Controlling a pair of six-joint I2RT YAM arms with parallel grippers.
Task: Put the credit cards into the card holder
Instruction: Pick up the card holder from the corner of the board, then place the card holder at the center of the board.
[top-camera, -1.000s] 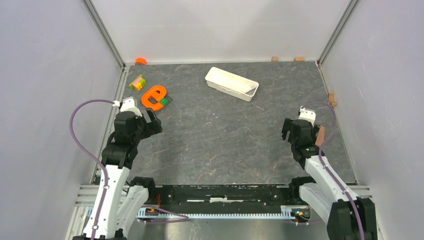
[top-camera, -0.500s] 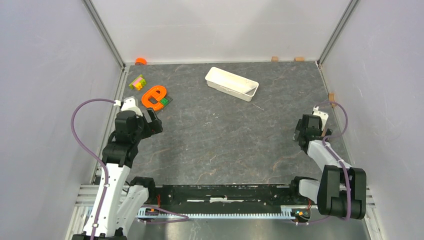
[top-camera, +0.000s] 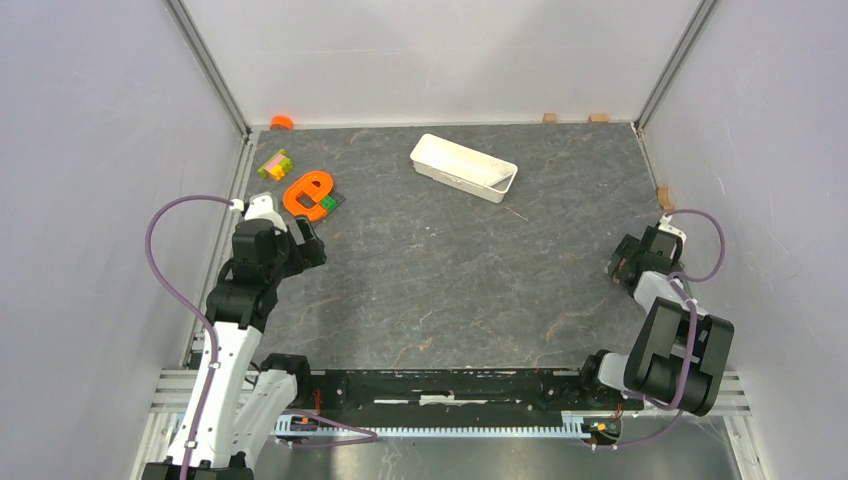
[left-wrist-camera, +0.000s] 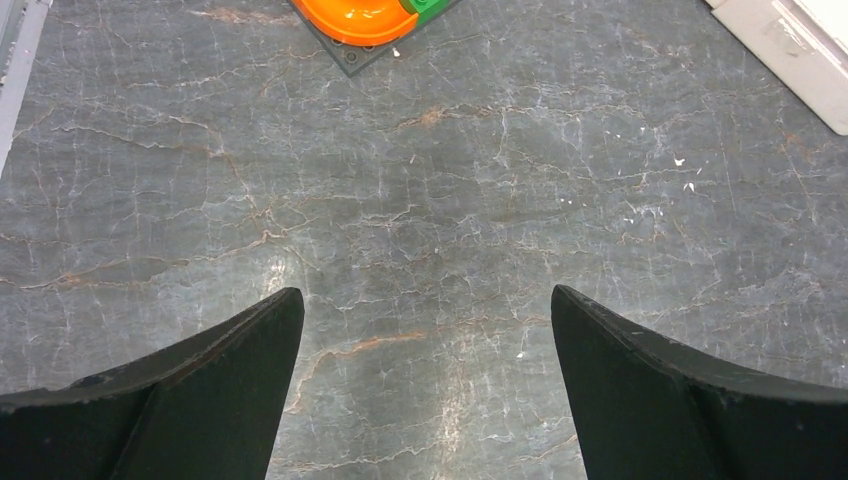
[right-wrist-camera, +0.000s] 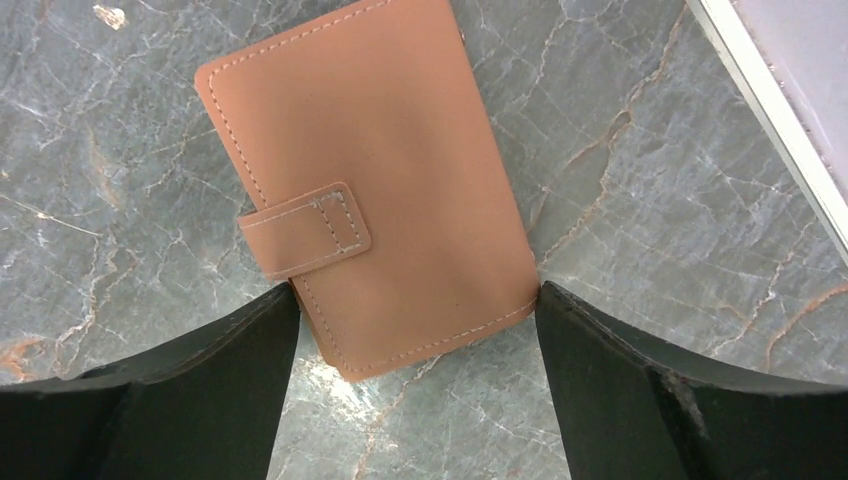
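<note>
Motion over the last second belongs to the right arm. Seen from above, the right gripper (top-camera: 640, 262) has swung away from the middle toward the right edge of the dark grey marbled table (top-camera: 450, 290), its elbow folded back near the base. The left gripper (top-camera: 305, 240) has hardly shifted, beside the orange curved plastic toy (top-camera: 308, 193). The long white rectangular tray (top-camera: 463, 166) sits at the far side. No credit cards show in any of the 3 views.

Left wrist view: the left gripper (left-wrist-camera: 422, 298) is spread wide over bare table, holding nothing.

Right wrist view: the small tan leather-like folding card holder (right-wrist-camera: 370, 170) lies flat and closed, its strap (right-wrist-camera: 305, 230) wrapped over one edge. It sits directly below the right gripper (right-wrist-camera: 417, 295), whose 2 fingers (right-wrist-camera: 200, 390) stand released and flank its near end. Whether they touch it I cannot tell. The arm has lined up on the holder, so grasping or opening it looks like the next step. The cards have yet to be found.
</note>
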